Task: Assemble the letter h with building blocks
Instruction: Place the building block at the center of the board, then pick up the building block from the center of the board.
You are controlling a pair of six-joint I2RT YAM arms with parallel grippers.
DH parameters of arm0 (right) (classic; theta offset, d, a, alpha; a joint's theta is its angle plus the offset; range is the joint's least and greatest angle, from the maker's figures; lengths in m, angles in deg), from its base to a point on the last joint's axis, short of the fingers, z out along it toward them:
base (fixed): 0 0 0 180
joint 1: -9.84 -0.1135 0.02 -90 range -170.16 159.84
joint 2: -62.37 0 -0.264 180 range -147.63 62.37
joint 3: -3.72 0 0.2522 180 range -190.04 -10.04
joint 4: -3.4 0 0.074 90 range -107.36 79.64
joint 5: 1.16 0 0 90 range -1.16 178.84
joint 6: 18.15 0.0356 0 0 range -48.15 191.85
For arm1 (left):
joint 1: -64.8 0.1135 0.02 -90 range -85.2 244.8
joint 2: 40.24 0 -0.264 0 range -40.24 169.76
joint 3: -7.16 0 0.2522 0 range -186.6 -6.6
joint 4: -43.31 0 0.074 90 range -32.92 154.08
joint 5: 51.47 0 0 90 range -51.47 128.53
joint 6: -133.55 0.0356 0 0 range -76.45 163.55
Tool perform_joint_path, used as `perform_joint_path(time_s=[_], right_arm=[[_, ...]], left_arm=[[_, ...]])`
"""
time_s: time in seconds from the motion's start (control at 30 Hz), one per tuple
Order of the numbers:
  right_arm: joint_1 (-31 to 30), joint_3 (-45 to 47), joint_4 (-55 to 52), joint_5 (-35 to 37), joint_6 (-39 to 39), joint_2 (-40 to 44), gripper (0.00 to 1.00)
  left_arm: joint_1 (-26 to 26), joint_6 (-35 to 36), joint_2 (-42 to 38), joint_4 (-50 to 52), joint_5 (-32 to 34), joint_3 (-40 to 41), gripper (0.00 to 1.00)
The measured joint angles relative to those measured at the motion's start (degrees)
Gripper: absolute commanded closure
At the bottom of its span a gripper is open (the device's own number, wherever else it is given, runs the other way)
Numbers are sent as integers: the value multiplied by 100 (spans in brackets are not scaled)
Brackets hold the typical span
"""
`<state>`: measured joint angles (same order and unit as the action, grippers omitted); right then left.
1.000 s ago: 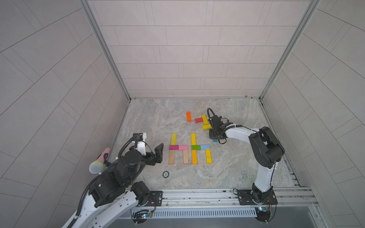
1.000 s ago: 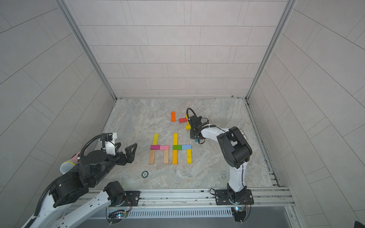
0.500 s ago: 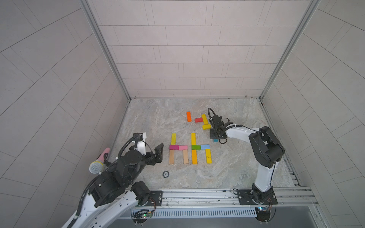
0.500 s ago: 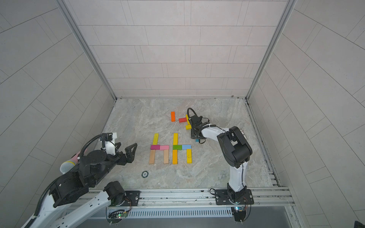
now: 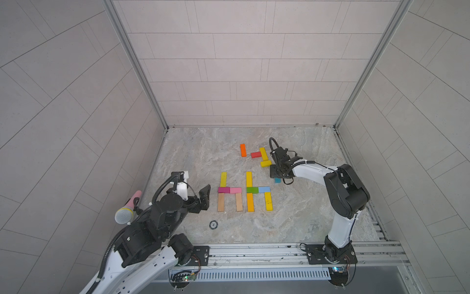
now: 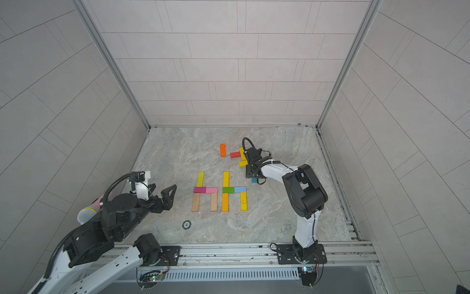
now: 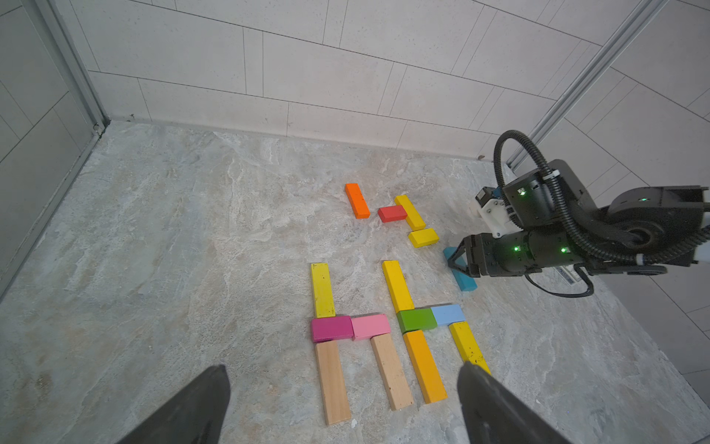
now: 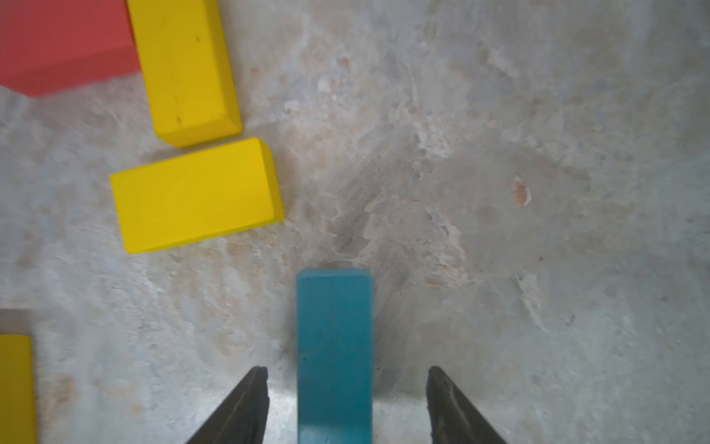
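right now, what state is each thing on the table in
left gripper, open, empty, above the table
right gripper, open, jaws either side of the teal block, not touching
teal block, flat on the table, placed
pink-and-wood h, assembled
green-and-blue h, assembled
spare blocks, four, loose, flat

Microphone (image 5: 129,206), small round disc (image 5: 213,224)

Bright, even, diffuse light; soft shadow beside the teal block (image 8: 334,346); tiled walls (image 5: 63,101) bow at edges in both top views; right wrist view slightly blurred.
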<state>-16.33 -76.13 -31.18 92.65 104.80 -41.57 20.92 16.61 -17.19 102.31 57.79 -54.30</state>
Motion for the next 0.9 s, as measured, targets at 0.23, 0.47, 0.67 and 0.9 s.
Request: perform_joint_path(time_s=[0.23, 0.47, 0.67, 0.9], right_arm=[[-68, -474, 48, -376, -205, 361, 25], [-199, -1805, 116, -660, -201, -745, 29], [-365, -2643, 42, -986, -111, -1609, 26], [-470, -3195, -236, -1141, -103, -2140, 25]], left_arm=[[0, 0, 0, 0, 0, 0, 0], [0, 0, 2, -2, 2, 0, 0], [0, 0, 4, -2, 2, 0, 0], [0, 0, 4, -2, 0, 0, 0]])
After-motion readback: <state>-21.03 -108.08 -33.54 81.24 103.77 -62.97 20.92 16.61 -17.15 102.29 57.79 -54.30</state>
